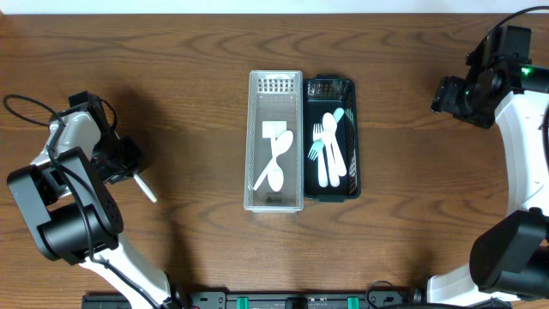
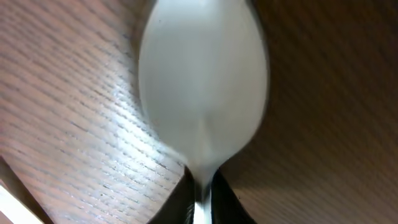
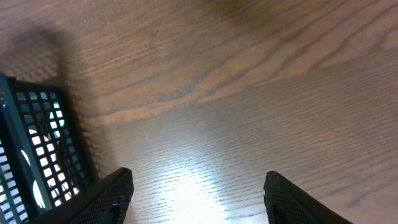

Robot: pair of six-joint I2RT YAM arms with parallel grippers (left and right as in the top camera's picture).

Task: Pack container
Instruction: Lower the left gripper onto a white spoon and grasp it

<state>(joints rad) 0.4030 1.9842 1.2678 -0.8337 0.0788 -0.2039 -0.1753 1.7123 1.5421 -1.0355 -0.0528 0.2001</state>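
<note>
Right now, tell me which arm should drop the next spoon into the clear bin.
Left. The left fingers are shut on a white spoon, and the clear bin holds spoons. The right fingers stand open and empty over the table, beside the black basket.

We see a brown wood-grain surface [image 1: 189,77] filling nearly the whole overhead view, its grain running in long wavy bands, with light glare on it in the wrist views. Along the near edge sits a black rail [image 1: 206,300] with small green fittings [image 1: 243,302]
</note>
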